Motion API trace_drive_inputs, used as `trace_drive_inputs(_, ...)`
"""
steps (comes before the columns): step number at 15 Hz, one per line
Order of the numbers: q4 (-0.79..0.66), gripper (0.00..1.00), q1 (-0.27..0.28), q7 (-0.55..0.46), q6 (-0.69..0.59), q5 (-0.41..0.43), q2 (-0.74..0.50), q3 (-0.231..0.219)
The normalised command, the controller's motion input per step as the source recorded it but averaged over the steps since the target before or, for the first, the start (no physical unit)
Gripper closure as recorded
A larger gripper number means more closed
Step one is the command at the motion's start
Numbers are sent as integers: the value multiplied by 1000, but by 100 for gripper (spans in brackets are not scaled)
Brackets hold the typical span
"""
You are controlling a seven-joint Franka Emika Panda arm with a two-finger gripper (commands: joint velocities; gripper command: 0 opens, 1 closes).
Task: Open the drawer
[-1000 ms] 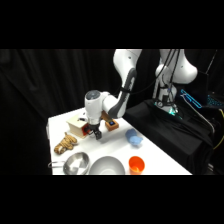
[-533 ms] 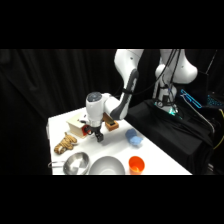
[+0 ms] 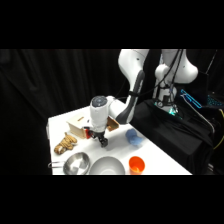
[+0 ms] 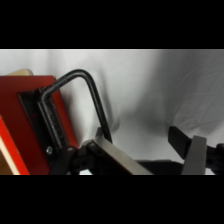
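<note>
Drawer (image 4: 30, 125), light rigid sliding tray, red front panel, pale wooden box: grasp at dark bent-rod handle (image 4: 85, 97). Gripper (image 4: 150, 145) jaws apart, one finger beside handle.

A white worktop (image 3: 150, 150) stands before black curtains (image 3: 60, 85), with dark cloth (image 3: 175, 130) heaped along its right edge

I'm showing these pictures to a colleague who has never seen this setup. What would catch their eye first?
Probably the white arm reaching down from the upper right, its gripper low at the small wooden box's red drawer front. Up close, the drawer's dark handle loops out beside the open fingers. An orange cup stands out near the table's front edge.
</note>
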Motion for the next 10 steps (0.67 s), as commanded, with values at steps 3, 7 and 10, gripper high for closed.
trace_drive_inputs(3, -170, 0, 159, 100, 136, 21, -78, 29)
trace_drive_inputs(7, -238, 0, 152, 112, 159, 21, -130, 56)
trace_drive_inputs(10, -318, 0, 181, 162, 186, 1, -184, 53)
